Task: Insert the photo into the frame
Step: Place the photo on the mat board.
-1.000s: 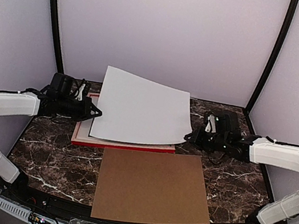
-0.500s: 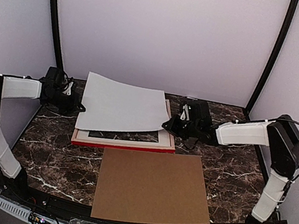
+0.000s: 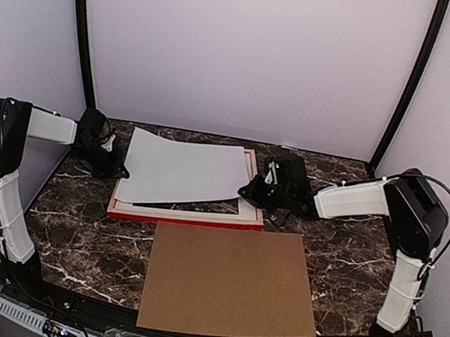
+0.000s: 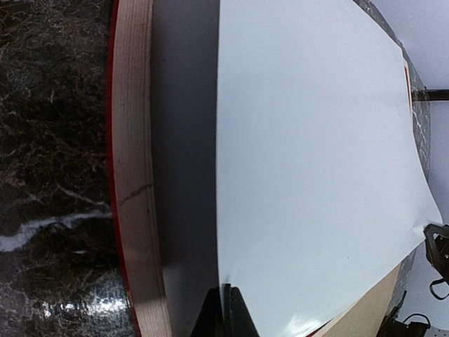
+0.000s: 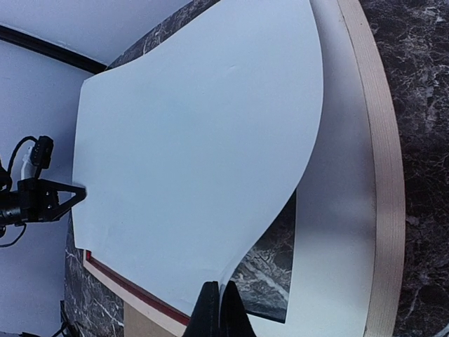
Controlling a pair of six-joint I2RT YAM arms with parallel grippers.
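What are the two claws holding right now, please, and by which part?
Both hold the photo, blank side up: the left claw pinches its left edge, the right claw its right edge.

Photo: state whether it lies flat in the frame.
Not flat: the photo bows above the frame, pinched by the left fingers and right fingers.

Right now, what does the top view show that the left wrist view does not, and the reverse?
Only the top view: the whole brown board, most of the right arm, and the dark window of the mat below the photo. Only the left wrist view: close up, the left gripper shut on the photo's edge, and a thin dark line across the pale wood side of the frame. Both: the photo, white side up, over the frame, on the marble table.
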